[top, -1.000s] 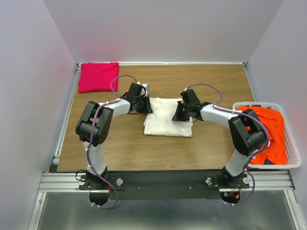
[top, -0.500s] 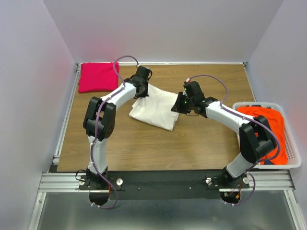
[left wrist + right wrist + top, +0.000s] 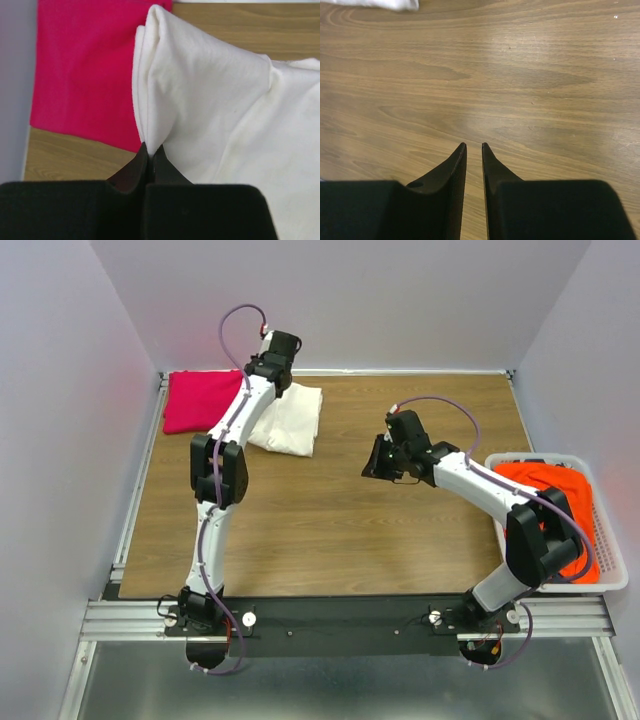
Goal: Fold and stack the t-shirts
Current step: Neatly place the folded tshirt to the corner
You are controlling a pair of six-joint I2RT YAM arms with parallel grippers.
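Cream shirt [image 3: 292,422] pinched, sitting just right of the pink shirt [image 3: 200,400].
Your left gripper [image 3: 150,149] is clamped tight on a bunched edge of the cream shirt. The shirt is folded, smooth and thick. It forms a skewed rectangle with its long axis roughly far-to-near and its pinched corner toward the far edge. Your right gripper [image 3: 474,146], well right of the pink shirt, has its fingers slightly parted over bare table [image 3: 330,530] and holds nothing.

Cream-white t-shirt [image 3: 292,420], magenta-pink t-shirt [image 3: 195,400], orange-red t-shirt [image 3: 560,510] — the basket [image 3: 610,540] is white, the table [image 3: 330,530] brown wood-grain.
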